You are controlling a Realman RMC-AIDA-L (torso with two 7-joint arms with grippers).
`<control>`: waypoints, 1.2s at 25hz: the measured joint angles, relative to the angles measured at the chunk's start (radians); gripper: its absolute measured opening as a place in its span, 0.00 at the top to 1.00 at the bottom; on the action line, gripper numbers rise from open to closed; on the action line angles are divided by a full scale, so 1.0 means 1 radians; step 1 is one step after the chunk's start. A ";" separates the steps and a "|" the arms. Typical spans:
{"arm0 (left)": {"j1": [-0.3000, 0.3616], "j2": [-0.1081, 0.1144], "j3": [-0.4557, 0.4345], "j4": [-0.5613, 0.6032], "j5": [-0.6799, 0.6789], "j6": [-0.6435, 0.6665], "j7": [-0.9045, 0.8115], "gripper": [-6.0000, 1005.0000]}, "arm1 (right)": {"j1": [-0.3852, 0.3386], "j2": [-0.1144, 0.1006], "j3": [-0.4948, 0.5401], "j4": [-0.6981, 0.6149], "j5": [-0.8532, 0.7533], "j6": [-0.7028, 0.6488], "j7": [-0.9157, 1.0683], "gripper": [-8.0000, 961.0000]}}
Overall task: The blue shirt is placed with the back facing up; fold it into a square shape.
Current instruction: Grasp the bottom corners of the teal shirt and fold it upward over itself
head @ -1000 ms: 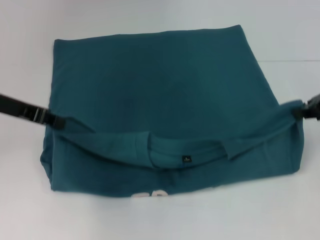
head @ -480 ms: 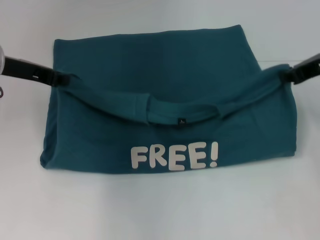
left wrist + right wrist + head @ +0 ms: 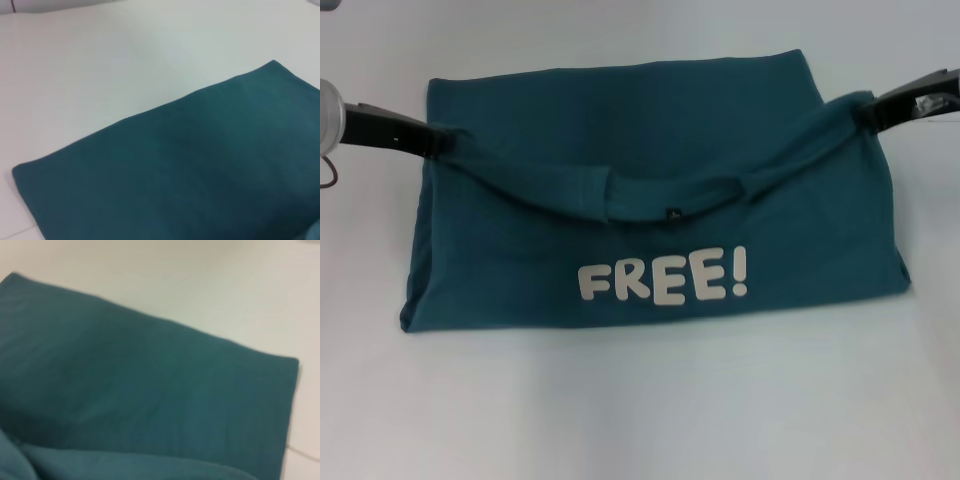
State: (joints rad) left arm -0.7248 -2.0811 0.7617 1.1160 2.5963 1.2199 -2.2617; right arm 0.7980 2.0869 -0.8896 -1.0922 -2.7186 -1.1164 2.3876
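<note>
Teal cotton blue shirt [image 3: 650, 110] hangs between both grippers, lettering outward

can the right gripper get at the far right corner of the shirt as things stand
Probably not yet: the right gripper is shut on the lifted collar edge of the blue shirt, so it would have to let go first. Otherwise nothing blocks that corner.

The blue shirt [image 3: 650, 150] lies spread on the counter [image 3: 640, 410], its near part raised and doubled back toward the far part. The left claw [image 3: 442, 143] grips the raised edge's left end, the right claw [image 3: 868, 108] its right end, the collar sagging between them.
</note>
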 joint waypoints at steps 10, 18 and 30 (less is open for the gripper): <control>-0.012 -0.012 0.004 -0.037 -0.010 -0.092 0.037 0.96 | 0.006 0.002 -0.022 0.113 0.006 0.150 0.003 0.93; -0.021 -0.005 0.036 -0.100 -0.004 -0.166 0.040 0.96 | 0.009 0.003 -0.025 0.162 0.010 0.218 0.009 0.93; -0.010 -0.011 0.038 -0.146 -0.001 -0.282 0.029 0.95 | 0.010 0.004 -0.040 0.192 0.073 0.288 0.013 0.91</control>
State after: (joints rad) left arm -0.7345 -2.0922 0.8001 0.9700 2.5957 0.9374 -2.2330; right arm 0.8082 2.0909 -0.9299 -0.9002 -2.6454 -0.8287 2.4004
